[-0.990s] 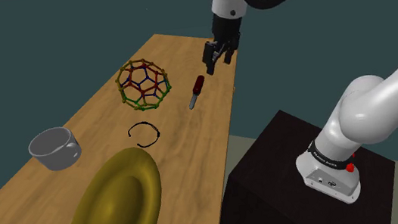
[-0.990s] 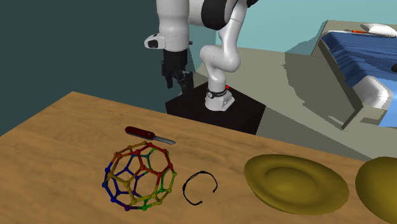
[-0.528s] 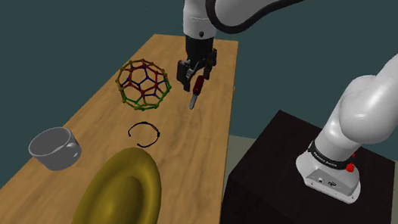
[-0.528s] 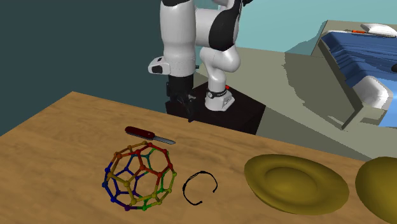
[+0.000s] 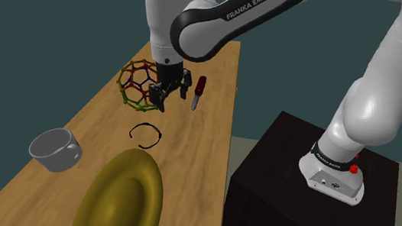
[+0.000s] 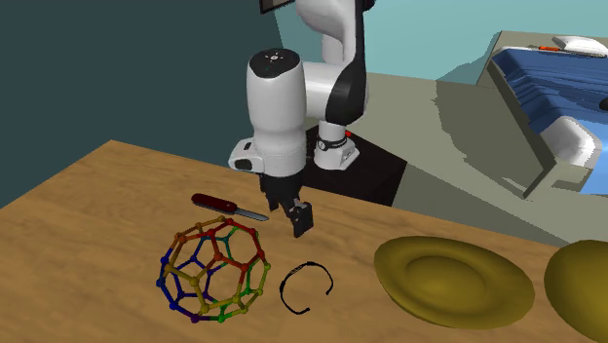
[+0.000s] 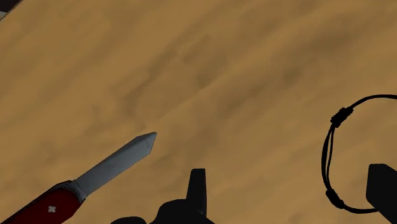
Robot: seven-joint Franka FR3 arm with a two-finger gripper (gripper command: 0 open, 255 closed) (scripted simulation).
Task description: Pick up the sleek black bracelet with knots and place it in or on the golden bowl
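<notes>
The black cord bracelet (image 5: 160, 135) lies flat on the wooden table (image 5: 195, 143), between a wire-frame ball and the golden bowl (image 5: 120, 201). My gripper (image 5: 170, 92) hovers open just above the table, beside the ball and short of the bracelet. In the second exterior view the gripper (image 6: 300, 219) hangs over the wood just behind the bracelet (image 6: 283, 289), with the golden bowl (image 6: 453, 278) to the right. In the wrist view the knotted bracelet (image 7: 341, 116) lies close to one finger of the open gripper (image 7: 289, 191). Nothing is held.
A red pocket knife (image 5: 199, 91) with its blade out lies close by the gripper. The coloured wire-frame ball (image 5: 143, 84) stands right beside the gripper. A grey cup (image 5: 56, 150) sits toward the shoulder view's left. A second golden dish (image 6: 580, 287) lies beyond the bowl.
The arm has swung from the table's far edge toward the shoulder view's left and come down low, past the knife, closer to the bracelet. The objects have not moved.
</notes>
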